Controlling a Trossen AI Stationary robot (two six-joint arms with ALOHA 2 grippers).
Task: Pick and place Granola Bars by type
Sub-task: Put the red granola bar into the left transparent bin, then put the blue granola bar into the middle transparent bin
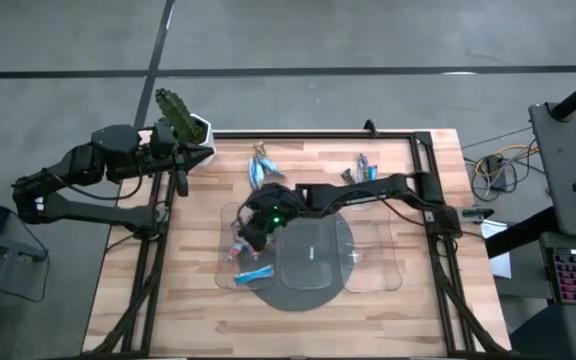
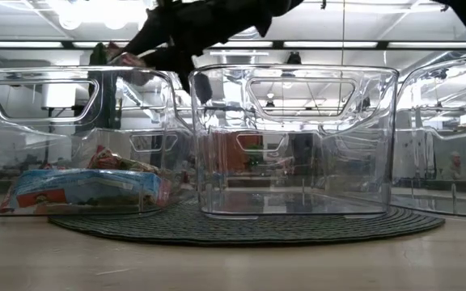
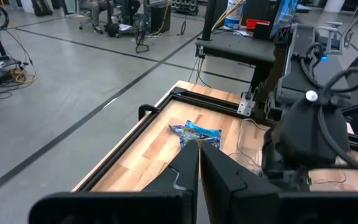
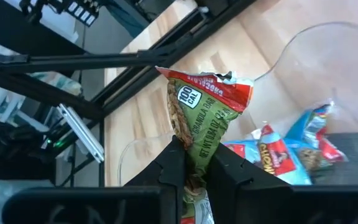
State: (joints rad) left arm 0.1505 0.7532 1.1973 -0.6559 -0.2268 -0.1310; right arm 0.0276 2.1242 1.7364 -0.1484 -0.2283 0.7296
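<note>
Pinched between the right gripper [image 4: 191, 163] jaws, a red-and-green granola bar [image 4: 199, 115] stood upright above the left clear tray [image 1: 230, 268]; left gripper [image 3: 199, 163] waited shut, empty, off the bench [image 1: 408, 310].

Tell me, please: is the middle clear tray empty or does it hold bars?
Empty. In the low view the middle clear tray shows nothing on its floor, while the tray beside it holds wrapped granola bars.

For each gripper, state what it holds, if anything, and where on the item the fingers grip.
The right gripper pinches a green-and-red granola bar by its lower end, above the left clear tray. The left gripper is shut on nothing.
</note>
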